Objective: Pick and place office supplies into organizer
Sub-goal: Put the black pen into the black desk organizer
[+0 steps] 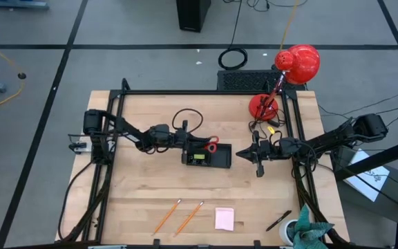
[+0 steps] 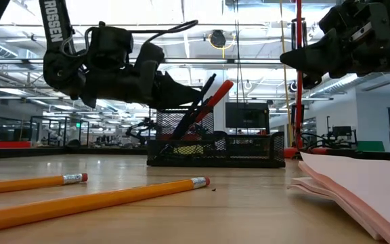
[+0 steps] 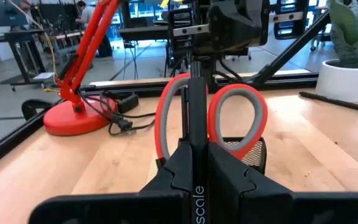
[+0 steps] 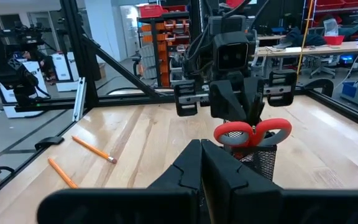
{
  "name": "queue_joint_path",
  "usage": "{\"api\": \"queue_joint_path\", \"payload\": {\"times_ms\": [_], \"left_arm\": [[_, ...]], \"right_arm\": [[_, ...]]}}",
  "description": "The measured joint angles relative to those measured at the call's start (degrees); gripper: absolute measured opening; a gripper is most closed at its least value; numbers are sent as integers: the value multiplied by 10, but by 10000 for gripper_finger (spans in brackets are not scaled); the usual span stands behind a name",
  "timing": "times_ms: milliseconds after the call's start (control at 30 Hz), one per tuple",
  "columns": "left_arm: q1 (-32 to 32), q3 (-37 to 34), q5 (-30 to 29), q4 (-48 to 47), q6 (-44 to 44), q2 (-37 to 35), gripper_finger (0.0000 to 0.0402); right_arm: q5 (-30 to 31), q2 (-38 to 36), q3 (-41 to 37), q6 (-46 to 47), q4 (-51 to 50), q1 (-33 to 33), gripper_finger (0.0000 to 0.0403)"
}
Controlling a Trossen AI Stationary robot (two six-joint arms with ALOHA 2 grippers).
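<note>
On the pale wooden bench (image 1: 150,180), the left end effector (image 1: 187,139) was clamped on a black pen beside the red-handled scissors (image 1: 211,146), tilted in the black mesh organizer (image 1: 216,159), while the right end effector (image 1: 258,153) waited closed beside it.

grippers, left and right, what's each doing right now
left gripper: closed on a black pen, over the organizer.
right gripper: closed, holding nothing, beside the organizer.

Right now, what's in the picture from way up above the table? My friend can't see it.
The left arm's fingers hold a black pen beside the red-handled scissors in the black organizer mid-table, and the right arm's shut fingers wait just beside it. Two orange pencils, a pink sticky-note pad and a dark pen lie near the front edge; a red lamp stands behind.
</note>
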Motion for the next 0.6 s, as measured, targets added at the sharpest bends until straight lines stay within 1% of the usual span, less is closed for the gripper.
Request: {"api": "queue_joint_path", "payload": {"times_ms": [200, 333, 400, 600], "left_arm": [[9, 0, 0, -5, -6, 0, 28], [16, 0, -1, -6, -38, 0, 36], [20, 0, -4, -8, -52, 0, 48], [20, 0, 4, -9, -63, 0, 103]], "right_arm": [[-1, 0, 0, 1, 0, 0, 4], [-1, 0, 0, 1, 0, 0, 4], [-1, 0, 0, 1, 0, 0, 4], [-2, 0, 0, 1, 0, 0, 4]]}}
